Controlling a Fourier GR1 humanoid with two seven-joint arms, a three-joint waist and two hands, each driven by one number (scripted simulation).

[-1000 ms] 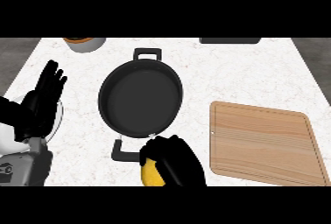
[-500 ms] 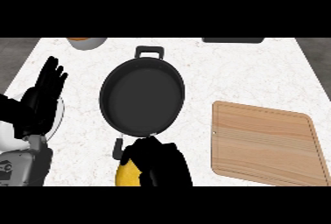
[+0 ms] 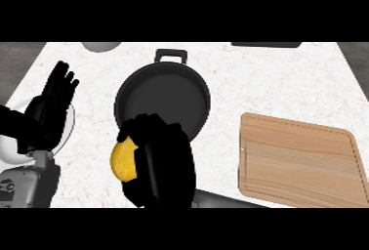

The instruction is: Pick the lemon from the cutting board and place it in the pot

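Observation:
The yellow lemon (image 3: 124, 159) shows at the left side of my right hand (image 3: 160, 161), whose fingers curl round it. That hand hangs over the near rim of the black pot (image 3: 163, 95) and hides the pot's near handle. The pot's dark inside holds nothing I can see, and its far handle points away from me. The wooden cutting board (image 3: 299, 158) lies bare at the right. My left hand (image 3: 52, 100) rests open at the left edge, fingers up.
A white plate (image 3: 66, 132) lies partly under my left hand and forearm at the left. A grey bowl (image 3: 101, 46) sits at the far edge, and a dark object (image 3: 265, 44) shows at the far right.
My right hand has carried the lemon left and forward to the pot's near rim. The view has shifted a little, so the pot and board sit further right.

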